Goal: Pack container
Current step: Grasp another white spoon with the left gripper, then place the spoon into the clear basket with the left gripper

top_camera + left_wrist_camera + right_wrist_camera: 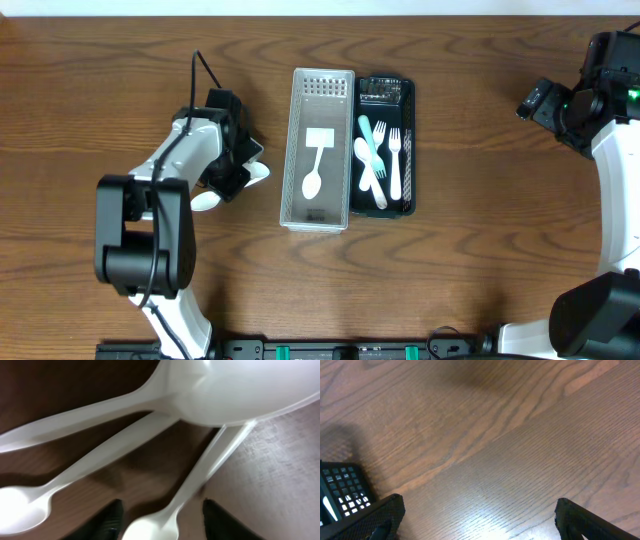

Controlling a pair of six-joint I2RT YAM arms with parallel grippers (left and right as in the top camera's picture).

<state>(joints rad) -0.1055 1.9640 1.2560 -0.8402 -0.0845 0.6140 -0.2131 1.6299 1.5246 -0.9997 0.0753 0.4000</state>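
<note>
The left gripper (160, 522), jaws parted, hovers low over a cluster of white plastic spoons (210, 390) on the brown wooden table (480, 230) — just left of the white mesh rectangular container (295, 150), which holds one white spoon (313, 180). A black cutlery tray (409, 120) sits against the container's far side. The right gripper (480, 520) hangs well off to the right — jaws spread wide.

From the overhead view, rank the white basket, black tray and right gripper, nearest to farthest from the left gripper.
1. White basket, just right of the left gripper.
2. Black tray, beyond the basket.
3. Right gripper, far right.
</note>
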